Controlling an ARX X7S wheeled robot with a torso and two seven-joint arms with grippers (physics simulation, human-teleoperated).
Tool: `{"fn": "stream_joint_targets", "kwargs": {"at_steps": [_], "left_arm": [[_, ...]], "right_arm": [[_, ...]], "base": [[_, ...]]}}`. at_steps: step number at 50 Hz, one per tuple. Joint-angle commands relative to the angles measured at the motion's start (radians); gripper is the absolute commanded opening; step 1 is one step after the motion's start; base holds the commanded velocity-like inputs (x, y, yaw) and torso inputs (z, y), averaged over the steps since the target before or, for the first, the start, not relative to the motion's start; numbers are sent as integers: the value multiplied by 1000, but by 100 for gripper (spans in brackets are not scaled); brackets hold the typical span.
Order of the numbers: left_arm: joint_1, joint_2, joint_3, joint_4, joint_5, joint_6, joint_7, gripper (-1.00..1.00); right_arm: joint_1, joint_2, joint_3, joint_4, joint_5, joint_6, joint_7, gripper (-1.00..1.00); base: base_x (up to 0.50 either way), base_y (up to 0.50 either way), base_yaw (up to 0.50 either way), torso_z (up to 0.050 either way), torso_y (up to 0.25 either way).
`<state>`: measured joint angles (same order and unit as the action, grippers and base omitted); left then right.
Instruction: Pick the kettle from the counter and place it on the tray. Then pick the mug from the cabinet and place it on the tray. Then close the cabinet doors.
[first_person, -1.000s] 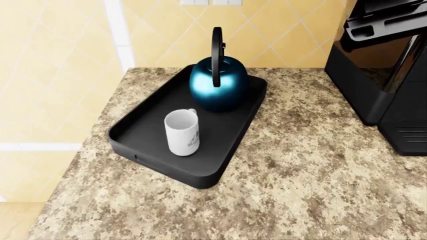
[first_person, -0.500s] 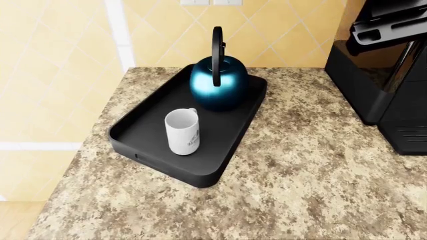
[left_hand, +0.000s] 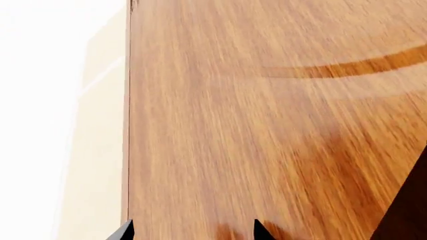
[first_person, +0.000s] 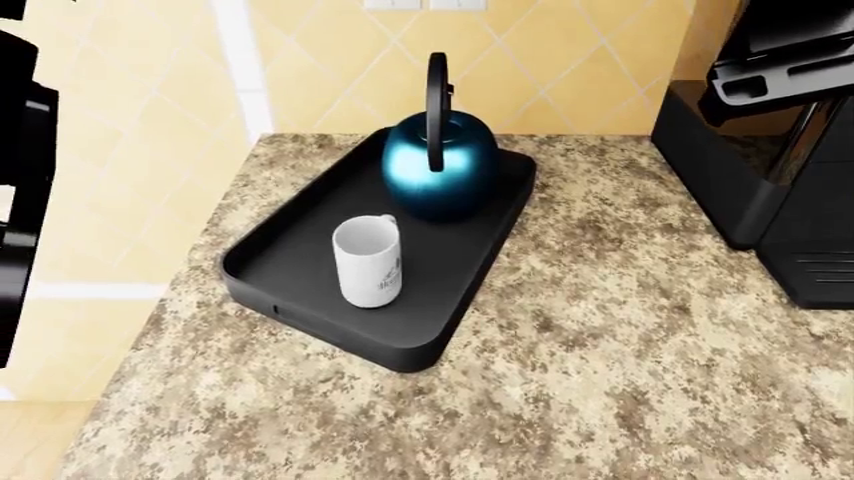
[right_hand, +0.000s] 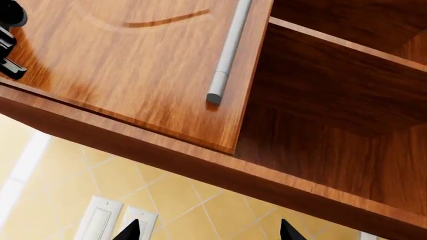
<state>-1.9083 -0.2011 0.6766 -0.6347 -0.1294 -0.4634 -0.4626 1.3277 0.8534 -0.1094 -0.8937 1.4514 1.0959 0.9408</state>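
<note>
The teal kettle (first_person: 435, 165) and the white mug (first_person: 367, 262) both stand on the black tray (first_person: 334, 335), which rests on the granite counter (first_person: 641, 380). In the left wrist view my left gripper (left_hand: 192, 235) is open, its tips close against a wooden cabinet door (left_hand: 253, 125). The right wrist view looks up at the cabinet. One door (right_hand: 133, 65) with a grey bar handle (right_hand: 229, 50) lies almost flush, and beside it the cabinet inside (right_hand: 333, 85) is uncovered. My right gripper (right_hand: 209, 234) is open with nothing between its fingers.
A tall black coffee machine (first_person: 787, 150) stands at the counter's right. A dark part of my left arm (first_person: 20, 180) shows at the head view's left edge. White wall switches (right_hand: 107, 220) sit on the yellow tiled wall below the cabinet.
A dark part of my left arm has come into the head view at the left edge. The view has shifted slightly. Kettle and mug stay on the tray.
</note>
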Motion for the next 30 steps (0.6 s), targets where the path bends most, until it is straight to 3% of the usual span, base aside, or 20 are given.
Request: {"fn": "stream_joint_targets", "kwargs": {"at_steps": [1, 30], "left_arm": [[46, -26, 21, 46, -411, -58, 156, 100], [-58, -267, -222, 625, -704, -421, 2, 100]], "right_arm": [[-4, 2, -4, -5, -8, -6, -3, 100], [31, -29, -53, 18, -43, 0, -19, 100]], "base": [[0, 0, 0, 0, -10], [0, 0, 0, 0, -1]]}}
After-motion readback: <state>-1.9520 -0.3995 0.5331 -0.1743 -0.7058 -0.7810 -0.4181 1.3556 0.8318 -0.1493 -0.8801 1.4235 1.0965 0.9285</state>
